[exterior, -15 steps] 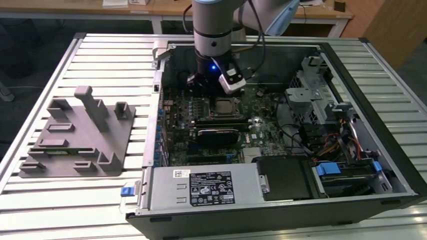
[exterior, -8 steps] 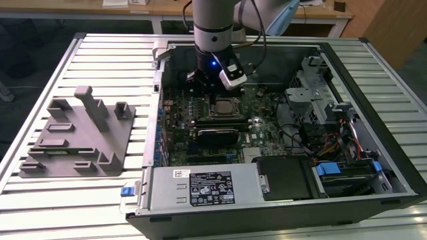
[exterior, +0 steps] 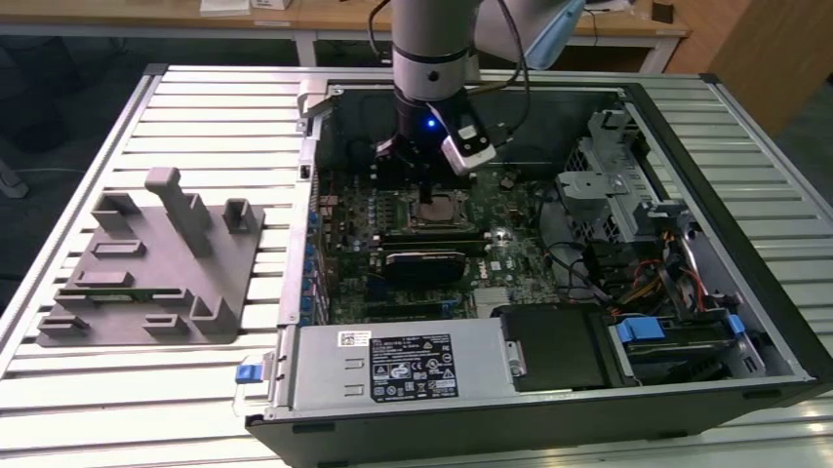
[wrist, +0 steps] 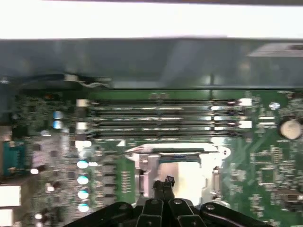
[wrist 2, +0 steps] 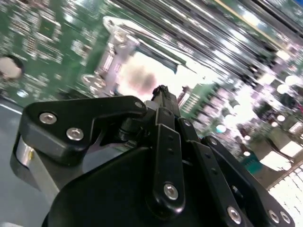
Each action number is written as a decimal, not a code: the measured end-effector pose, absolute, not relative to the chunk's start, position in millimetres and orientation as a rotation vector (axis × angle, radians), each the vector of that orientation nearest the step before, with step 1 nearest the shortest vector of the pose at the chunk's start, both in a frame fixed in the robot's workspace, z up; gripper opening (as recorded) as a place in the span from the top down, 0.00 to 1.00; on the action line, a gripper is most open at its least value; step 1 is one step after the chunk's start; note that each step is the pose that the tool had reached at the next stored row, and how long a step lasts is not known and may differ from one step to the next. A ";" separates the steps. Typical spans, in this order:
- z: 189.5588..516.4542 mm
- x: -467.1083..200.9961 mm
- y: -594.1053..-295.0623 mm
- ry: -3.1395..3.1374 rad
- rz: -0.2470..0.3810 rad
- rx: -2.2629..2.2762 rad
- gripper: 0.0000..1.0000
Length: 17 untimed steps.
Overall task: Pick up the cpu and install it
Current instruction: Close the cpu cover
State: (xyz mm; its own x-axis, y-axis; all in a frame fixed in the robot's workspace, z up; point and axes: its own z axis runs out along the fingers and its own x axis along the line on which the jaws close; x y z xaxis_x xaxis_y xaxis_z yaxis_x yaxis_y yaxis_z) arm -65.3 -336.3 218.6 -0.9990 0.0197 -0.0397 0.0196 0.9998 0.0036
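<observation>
Inside an open computer case (exterior: 729, 322) on a slatted tabletop (exterior: 195, 390), the arm (exterior: 430, 39) reaches down over the motherboard (exterior: 508, 258). Its end effector (exterior: 419, 174) hangs clenched, fingertips drawn together to a single point in both wrist views (wrist: 164, 182) (wrist 2: 163, 92), with nothing visible between them. The cpu (exterior: 439, 210) lies flat in its socket (wrist: 142, 165), just beneath those tips, its pale metal top gleaming in the first wrist view (wrist: 184, 172); whether they touch it cannot be told. Memory slots (wrist: 161, 118) run beside the socket. A grey tray (exterior: 143, 263) sits on the tabletop at the exterior view's left, well apart from the arm.
</observation>
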 end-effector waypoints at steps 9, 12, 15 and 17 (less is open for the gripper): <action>220.9 -45.8 -336.3 3.103 0.005 0.030 0.89; 226.9 -45.8 -336.3 3.103 0.005 0.030 0.89; 230.6 -45.8 -336.3 3.103 0.005 0.030 0.89; 230.8 -45.8 -336.3 3.103 0.005 0.030 0.89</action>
